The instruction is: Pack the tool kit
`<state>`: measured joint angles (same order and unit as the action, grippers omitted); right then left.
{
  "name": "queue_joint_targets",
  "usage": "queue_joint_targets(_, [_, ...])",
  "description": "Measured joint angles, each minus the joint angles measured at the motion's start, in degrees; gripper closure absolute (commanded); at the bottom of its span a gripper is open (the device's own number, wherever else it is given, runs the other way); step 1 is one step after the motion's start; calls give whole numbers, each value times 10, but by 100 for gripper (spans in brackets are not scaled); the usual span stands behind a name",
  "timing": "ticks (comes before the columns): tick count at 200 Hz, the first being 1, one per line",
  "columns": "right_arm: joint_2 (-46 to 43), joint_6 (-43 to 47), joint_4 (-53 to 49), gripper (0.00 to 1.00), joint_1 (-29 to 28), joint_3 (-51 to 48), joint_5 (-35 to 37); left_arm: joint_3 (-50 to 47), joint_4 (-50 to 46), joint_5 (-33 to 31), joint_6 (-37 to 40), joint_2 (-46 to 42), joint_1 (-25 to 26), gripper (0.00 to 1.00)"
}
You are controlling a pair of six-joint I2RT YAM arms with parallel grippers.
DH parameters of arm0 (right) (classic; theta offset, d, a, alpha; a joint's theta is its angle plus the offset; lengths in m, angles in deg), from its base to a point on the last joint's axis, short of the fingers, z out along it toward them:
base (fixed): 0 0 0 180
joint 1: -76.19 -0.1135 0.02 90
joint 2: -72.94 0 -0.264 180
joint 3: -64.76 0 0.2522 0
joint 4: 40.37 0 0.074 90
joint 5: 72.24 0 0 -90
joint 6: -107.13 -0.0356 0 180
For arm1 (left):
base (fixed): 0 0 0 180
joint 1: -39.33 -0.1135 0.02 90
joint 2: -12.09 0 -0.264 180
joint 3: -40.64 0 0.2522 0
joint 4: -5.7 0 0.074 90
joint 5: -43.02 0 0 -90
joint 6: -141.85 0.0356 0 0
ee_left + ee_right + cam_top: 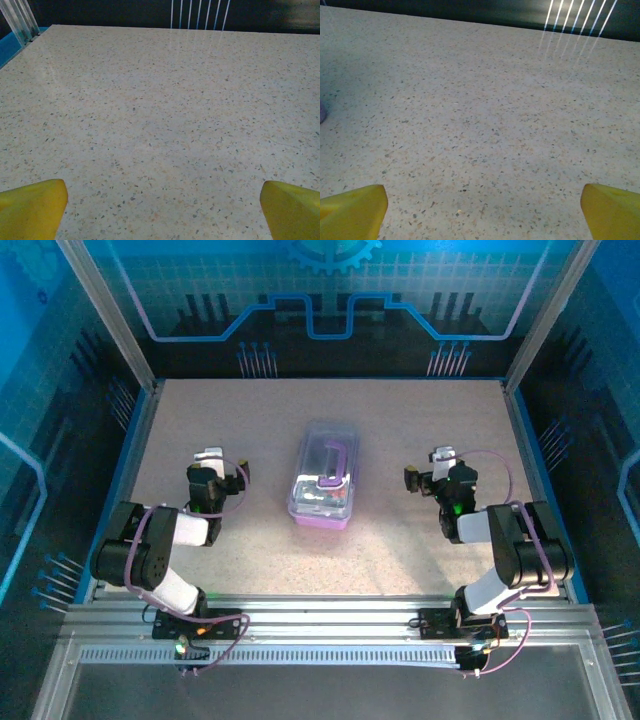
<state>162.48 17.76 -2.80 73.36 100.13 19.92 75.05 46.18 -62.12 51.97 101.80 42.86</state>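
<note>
Purple clear-lidded plastic tool case [322,475] looks shut, packed, between left claw [161,212] and right claw [482,212], both gaping, empty.

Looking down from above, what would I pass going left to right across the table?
Left arm, its jaws open → purple case with a clear lid → right arm, its jaws open as well.

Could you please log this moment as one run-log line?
case: between grippers, not held | left gripper: open, empty | right gripper: open, empty
</note>
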Motion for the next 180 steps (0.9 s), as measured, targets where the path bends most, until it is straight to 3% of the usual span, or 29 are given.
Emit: queue_joint_targets(180, [-1,5,-3,0,-8,3,1,0,0,0,0,0,0,1])
